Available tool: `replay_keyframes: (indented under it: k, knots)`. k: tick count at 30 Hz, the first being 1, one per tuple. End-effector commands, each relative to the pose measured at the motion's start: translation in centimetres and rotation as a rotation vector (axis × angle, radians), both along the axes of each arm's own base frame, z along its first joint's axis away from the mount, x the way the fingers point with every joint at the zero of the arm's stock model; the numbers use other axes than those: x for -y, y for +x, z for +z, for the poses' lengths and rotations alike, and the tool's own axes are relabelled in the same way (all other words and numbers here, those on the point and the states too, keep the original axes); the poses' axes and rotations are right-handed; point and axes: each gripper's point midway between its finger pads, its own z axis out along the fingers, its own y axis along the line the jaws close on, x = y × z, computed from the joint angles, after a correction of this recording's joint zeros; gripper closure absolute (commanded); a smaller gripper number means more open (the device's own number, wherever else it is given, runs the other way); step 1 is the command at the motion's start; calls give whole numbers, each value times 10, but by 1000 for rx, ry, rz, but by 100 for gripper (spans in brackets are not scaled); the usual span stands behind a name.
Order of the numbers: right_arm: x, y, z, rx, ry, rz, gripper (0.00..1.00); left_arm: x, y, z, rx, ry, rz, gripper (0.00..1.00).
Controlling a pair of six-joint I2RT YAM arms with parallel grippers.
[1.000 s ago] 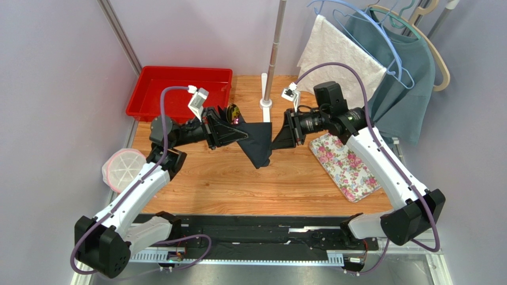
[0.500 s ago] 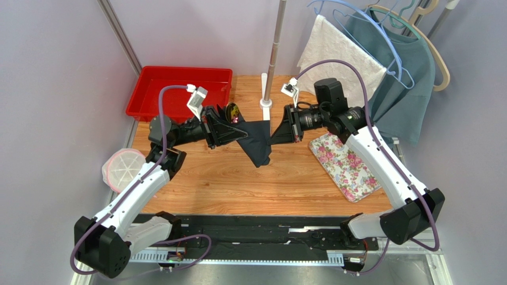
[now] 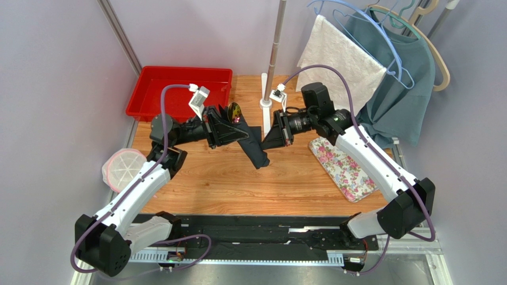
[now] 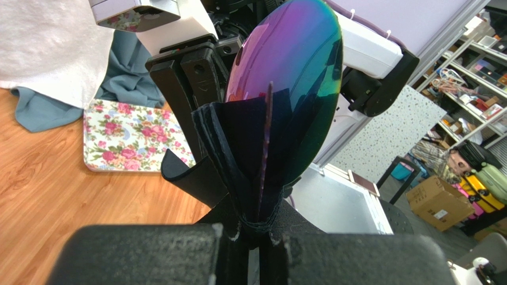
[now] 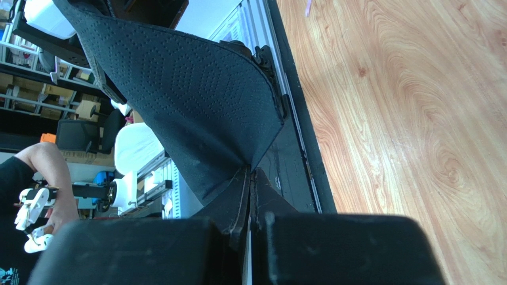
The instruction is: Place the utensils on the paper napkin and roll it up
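The black paper napkin (image 3: 258,155) hangs in the air between my two grippers, above the middle of the wooden table (image 3: 238,184). My left gripper (image 3: 246,136) is shut on a bunched fold of the napkin (image 4: 235,148). An iridescent purple-green utensil end (image 4: 291,77), rounded like a spoon bowl, stands up out of that fold, and it also shows in the top view (image 3: 235,110). A thin purple utensil edge (image 4: 267,136) shows beside it. The handles are hidden in the napkin. My right gripper (image 3: 266,142) is shut on a corner of the napkin (image 5: 196,101), which spreads away from the jaws.
A floral mat (image 3: 345,167) lies on the table at the right. A red bin (image 3: 178,89) stands at the back left and a round pink-white container (image 3: 123,168) off the left edge. A pole (image 3: 272,59), a white cloth (image 3: 342,56) and a teal cloth (image 3: 398,89) on hangers are behind.
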Motion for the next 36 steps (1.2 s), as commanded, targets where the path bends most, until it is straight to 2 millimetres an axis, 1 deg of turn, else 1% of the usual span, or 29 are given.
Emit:
replay_keyframes:
  k: [1,2,3,4,5,7,9,11,12,13,14,15,18,19,21,22,23,24,25,26,27,28,29,30,32,33,36]
  knots:
    - [0,0,0,9,-6,-7,96,-4,-5,37,110,-62,17,100]
    - [3,6,5,50,-12,-25,93,-3,-4,35,101,-60,19,100]
    - [8,8,6,37,-27,-42,90,-3,-3,32,92,-53,24,100]
    - [14,17,9,36,-31,-76,83,-3,-2,30,86,-50,29,100]
    - [19,23,11,44,-37,-103,81,-3,-1,27,74,-46,34,100]
    - [29,34,23,64,-40,-153,78,-3,6,20,37,-36,57,100]
    - [37,36,35,100,-41,-188,76,-2,13,11,0,-24,80,100]
    - [43,41,43,145,-49,-235,71,-2,19,7,-21,-19,104,100]
    - [47,37,52,183,-40,-245,69,-2,23,4,-34,-14,112,100]
    - [48,35,58,204,-34,-255,63,-2,24,3,-40,-12,116,100]
    - [50,34,63,223,-27,-265,61,-3,26,1,-46,-10,119,100]
    - [53,32,72,261,-14,-285,58,-2,29,-1,-58,-6,125,100]
    - [53,27,82,288,7,-300,54,-2,35,-5,-81,-1,138,100]
    - [49,20,84,309,10,-285,53,-2,36,-6,-83,0,140,100]
    - [45,18,79,326,-9,-287,49,-2,37,-6,-88,1,141,100]
    - [40,12,77,337,-18,-268,48,-2,37,-6,-85,3,140,100]
    - [39,12,74,351,-32,-272,48,-2,38,-5,-85,3,145,100]
    - [38,13,74,356,-32,-277,47,-3,37,-5,-86,3,142,100]
    - [34,11,73,356,-29,-266,44,-3,36,-4,-82,2,139,100]
    - [31,11,69,351,-37,-260,43,-3,35,-3,-79,-1,135,100]
    - [29,11,66,353,-40,-257,42,-3,31,1,-63,-7,116,100]
    - [25,9,63,350,-45,-244,37,-3,30,2,-57,-11,111,100]
    - [22,11,59,349,-53,-241,34,-3,28,4,-56,-14,105,100]
    - [19,12,54,356,-58,-239,29,-3,27,5,-53,-17,102,100]
    - [15,13,49,353,-61,-232,24,-3,24,8,-40,-21,88,100]
    - [12,16,47,348,-58,-232,23,-3,21,10,-30,-23,76,100]
    - [5,15,45,345,-43,-209,20,-3,15,14,-12,-28,60,100]
